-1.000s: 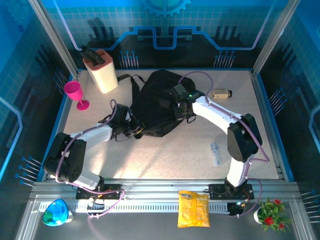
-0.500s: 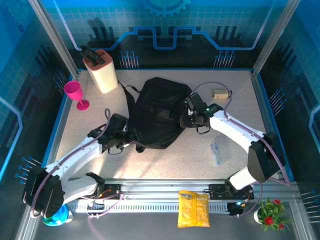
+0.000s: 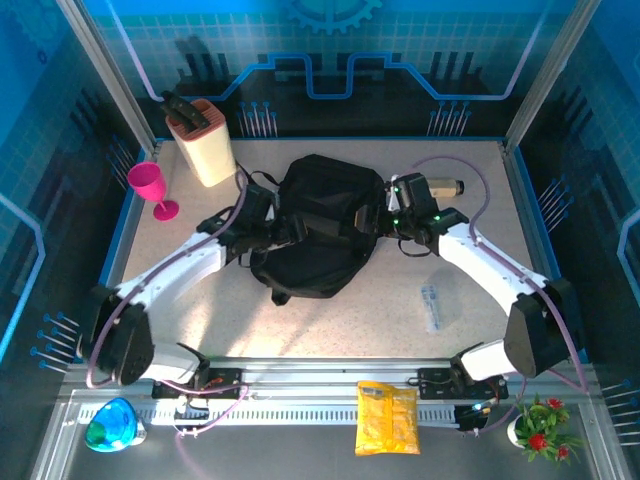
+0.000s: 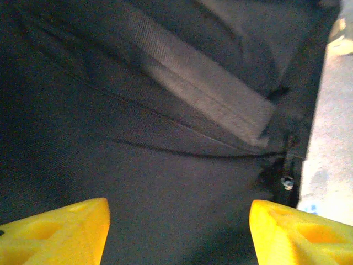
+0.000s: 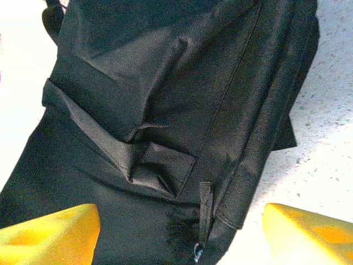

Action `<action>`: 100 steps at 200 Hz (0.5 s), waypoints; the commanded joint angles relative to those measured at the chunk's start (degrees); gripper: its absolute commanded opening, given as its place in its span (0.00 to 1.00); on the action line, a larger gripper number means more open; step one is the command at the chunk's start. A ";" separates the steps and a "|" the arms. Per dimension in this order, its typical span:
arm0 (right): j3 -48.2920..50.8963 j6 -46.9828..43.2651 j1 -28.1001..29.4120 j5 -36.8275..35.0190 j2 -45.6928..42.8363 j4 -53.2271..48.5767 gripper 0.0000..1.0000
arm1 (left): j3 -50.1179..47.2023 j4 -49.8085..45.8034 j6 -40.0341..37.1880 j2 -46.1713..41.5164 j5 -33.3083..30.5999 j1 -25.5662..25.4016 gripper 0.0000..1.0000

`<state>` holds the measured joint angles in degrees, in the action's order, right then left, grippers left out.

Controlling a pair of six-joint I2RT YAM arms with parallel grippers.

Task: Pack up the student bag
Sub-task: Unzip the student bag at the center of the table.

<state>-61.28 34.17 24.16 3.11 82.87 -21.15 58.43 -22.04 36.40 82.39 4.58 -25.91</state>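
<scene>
Both grippers at the bag, nothing grasped, pre-open step.
L gripper (image 3: 283, 231) jaws apart over left side of student bag (image 3: 322, 235), which lies mid-table; R gripper (image 3: 380, 221) likewise released at right edge, zip pull (image 5: 205, 203) just ahead. Next, probably: pinch zip, open compartment.

The student bag (image 3: 320, 235) fills the middle of the table (image 3: 340, 325). The left arm (image 3: 185, 272) slants in against its left side and the right arm (image 3: 485, 262) against its right, so both flanks are blocked. A wide bare strip lies open along the near edge between the arm bases. The far left is crowded by the knife block (image 3: 207, 142) and the pink goblet (image 3: 150, 186). A small jar (image 3: 443, 186) sits far right, just beyond the right wrist, and a clear packet (image 3: 431, 306) lies near right, inside that arm's reach. Behind the bag, the far edge is open
</scene>
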 commanded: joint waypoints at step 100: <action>3.65 3.64 -0.71 6.55 11.67 3.39 0.69 | -15.51 6.94 8.50 4.41 -0.45 -8.73 0.63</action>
<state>-61.47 37.15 23.92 8.45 96.20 -16.99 48.86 -12.99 39.46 89.30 3.99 -32.32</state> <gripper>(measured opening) 0.690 0.629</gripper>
